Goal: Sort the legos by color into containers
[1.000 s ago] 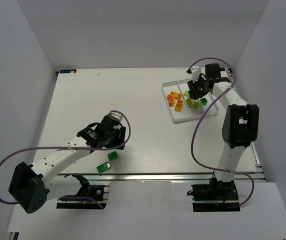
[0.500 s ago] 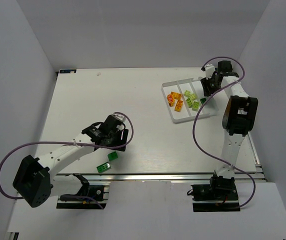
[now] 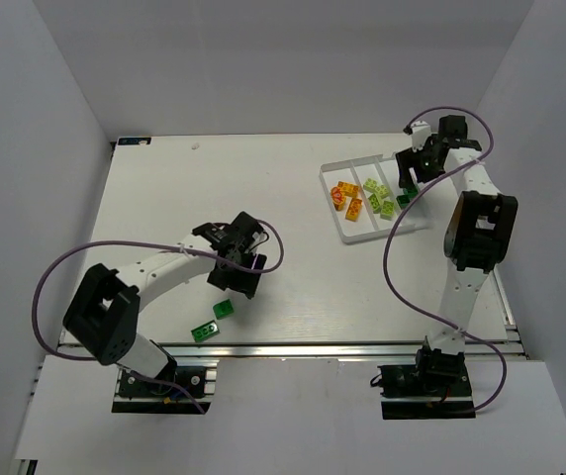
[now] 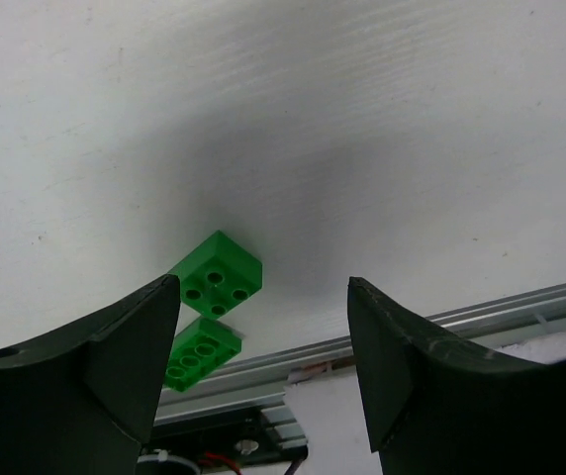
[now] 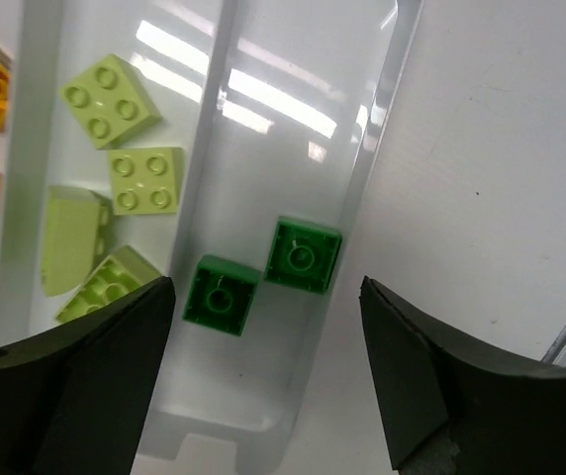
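Note:
Two dark green legos lie on the table near its front edge, a square one (image 3: 224, 309) (image 4: 216, 275) and a longer one (image 3: 204, 331) (image 4: 202, 351). My left gripper (image 3: 242, 284) (image 4: 263, 287) is open and empty, just above and beside them. The white tray (image 3: 330, 198) (image 5: 382, 119) holds orange legos (image 3: 346, 198) in the left compartment, pale yellow-green legos (image 3: 380, 198) (image 5: 144, 180) in the middle one, and two dark green legos (image 5: 221, 294) (image 5: 304, 254), studs down, in the right one. My right gripper (image 3: 411, 180) (image 5: 266, 287) is open and empty above that right compartment.
The metal rail of the table's front edge (image 4: 481, 317) runs just beyond the two green legos. White walls enclose the table on three sides. My right arm's upright link (image 3: 476, 237) stands right of the tray.
My left gripper has stayed just above the two green legos, and its arm has swung round. My right gripper has drawn back right from low over the tray.

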Robot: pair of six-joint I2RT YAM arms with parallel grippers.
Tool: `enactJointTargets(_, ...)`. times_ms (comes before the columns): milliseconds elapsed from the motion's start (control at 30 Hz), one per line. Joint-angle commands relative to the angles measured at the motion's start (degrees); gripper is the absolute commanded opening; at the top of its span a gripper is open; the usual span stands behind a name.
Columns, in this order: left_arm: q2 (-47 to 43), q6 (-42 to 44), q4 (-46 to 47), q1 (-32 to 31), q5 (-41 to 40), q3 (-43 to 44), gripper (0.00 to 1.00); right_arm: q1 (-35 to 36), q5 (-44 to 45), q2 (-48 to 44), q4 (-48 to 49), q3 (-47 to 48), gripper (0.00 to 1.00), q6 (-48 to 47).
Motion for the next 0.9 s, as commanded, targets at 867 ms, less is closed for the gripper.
enactJointTargets(867,21.1,7.5,-10.0,0.2,-3.3,8.5,0.78,-1.2,-17.1,-19.3,4.0,-12.5,0.89,5.4)
